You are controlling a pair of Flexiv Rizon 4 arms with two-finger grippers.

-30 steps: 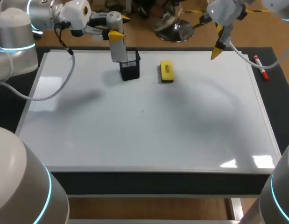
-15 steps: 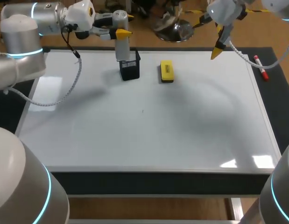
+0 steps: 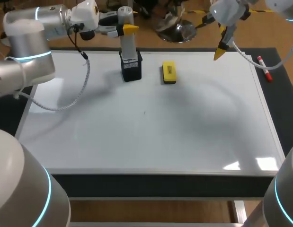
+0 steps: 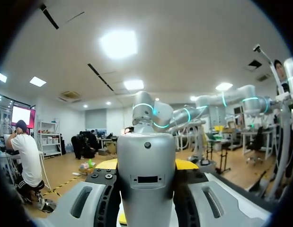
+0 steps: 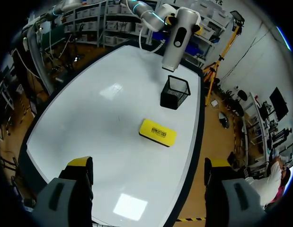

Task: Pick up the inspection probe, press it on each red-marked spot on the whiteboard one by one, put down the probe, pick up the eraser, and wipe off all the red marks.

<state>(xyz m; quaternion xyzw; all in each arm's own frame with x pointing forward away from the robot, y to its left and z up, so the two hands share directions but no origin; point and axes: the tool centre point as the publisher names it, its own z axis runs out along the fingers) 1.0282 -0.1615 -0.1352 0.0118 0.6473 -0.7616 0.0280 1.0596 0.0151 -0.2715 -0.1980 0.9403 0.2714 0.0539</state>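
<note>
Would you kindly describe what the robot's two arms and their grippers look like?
The left arm and right arm are rounded silver-white tubes with glowing cyan rings at joints. A white cable loops from the left wrist. The left gripper and right gripper have grey fingers with yellow tips.

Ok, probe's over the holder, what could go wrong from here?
The probe in the left gripper hangs just over the mesh holder; off-centre, it could catch the rim and tip it. A tipped holder could knock the eraser beside it. Only a small mark shows on the whiteboard: wiping has a small target.
</note>
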